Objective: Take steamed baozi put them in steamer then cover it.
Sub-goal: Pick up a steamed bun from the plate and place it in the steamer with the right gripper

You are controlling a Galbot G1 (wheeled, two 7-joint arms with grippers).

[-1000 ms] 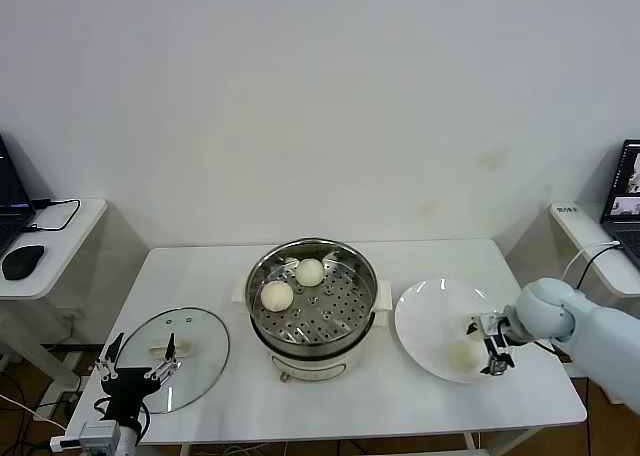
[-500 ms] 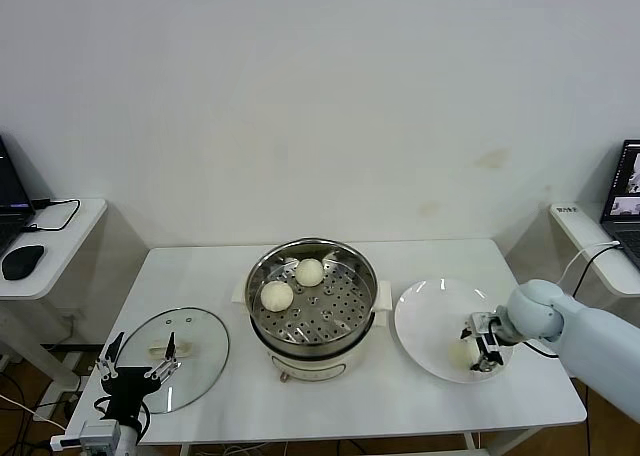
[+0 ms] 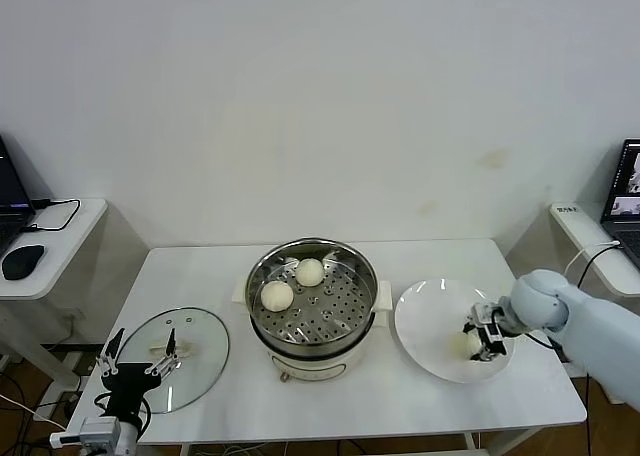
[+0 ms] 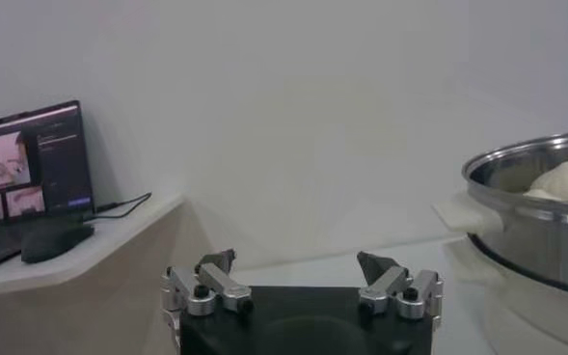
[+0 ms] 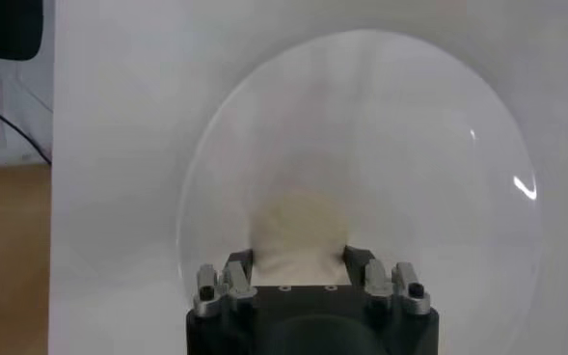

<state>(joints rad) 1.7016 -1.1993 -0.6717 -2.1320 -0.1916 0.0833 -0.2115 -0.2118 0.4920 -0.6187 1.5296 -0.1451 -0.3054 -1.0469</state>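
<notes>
On the plate (image 3: 435,326), my right tool (image 3: 478,340) straddles a baozi (image 3: 465,343), jaws closed on its sides — grip unconfirmed. Next: lift, carry to the steamer (image 3: 312,301). Left tool (image 3: 138,368) waits open — by the lid (image 3: 175,345).

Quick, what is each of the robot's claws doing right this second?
Left gripper: open, holding nothing, near the glass lid.
Right gripper: jaws closed around a baozi on the plate.

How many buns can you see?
3. Two buns sit in the steamer: one nearer, one farther back. The third is on the plate, between the right tool's fingers.
</notes>
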